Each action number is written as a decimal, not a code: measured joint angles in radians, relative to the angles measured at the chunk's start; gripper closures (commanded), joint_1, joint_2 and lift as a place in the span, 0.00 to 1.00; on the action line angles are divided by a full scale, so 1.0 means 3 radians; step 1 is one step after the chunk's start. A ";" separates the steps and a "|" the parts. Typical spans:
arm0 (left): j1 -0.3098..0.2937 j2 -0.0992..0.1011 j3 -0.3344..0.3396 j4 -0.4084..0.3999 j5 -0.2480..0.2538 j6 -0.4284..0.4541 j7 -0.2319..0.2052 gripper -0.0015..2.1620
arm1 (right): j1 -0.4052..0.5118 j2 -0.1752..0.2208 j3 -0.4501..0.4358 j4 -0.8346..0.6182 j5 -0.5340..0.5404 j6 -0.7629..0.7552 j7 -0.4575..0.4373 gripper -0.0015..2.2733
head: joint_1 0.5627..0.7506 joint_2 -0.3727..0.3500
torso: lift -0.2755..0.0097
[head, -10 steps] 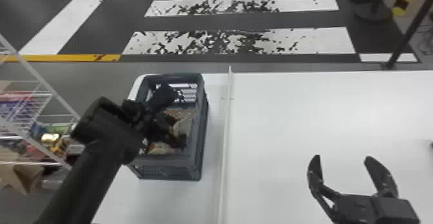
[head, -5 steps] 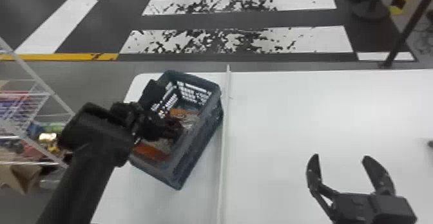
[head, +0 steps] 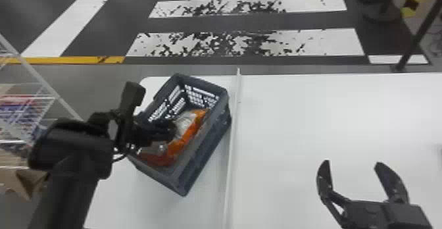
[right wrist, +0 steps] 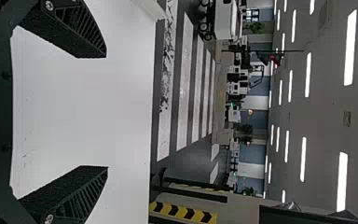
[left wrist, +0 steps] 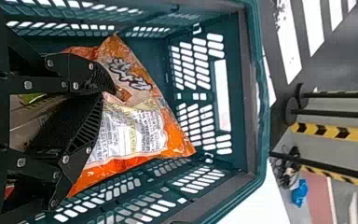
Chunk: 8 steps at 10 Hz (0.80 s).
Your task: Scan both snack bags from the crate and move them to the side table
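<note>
Orange snack bag: The glossy plastic bag, orange with a pale printed panel, lies tilted inside the crate, left of centre in the head view. We cannot separate a second bag from it with certainty.
Left gripper: At the crate, the black two-fingered left gripper has its fingertips together over the bag's face; we judge a fold of film clamped between them.
Crate: The dark grey-green rectangular plastic crate with slotted walls stands askew around the bag, left of centre in the head view.
Step in hand: We read this as taking a bag from the crate, ahead of its scan.
Next move: We would raise the bag straight up until its lower corners clear the rim, then present its code for scanning.
In the way: The crate's walls are close beside the bag and could snag it; a shallow pinch might slip, or drag the crate along.
Table: Beneath the crate spreads the white tabletop, with a raised white strip just right of the crate.
Right gripper: At the lower right of the head view, the black right gripper waits, fingers wide apart.
Surroundings: A white wire rack occupies the left edge.
</note>
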 measured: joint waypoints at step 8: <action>0.0481 -0.0210 0.0750 -0.0654 0.0857 0.0032 0.0244 0.99 | -0.0007 0.0010 0.0015 0.0012 0.0020 0.0008 0.0000 0.03 | 0.70 0.83 | 0.70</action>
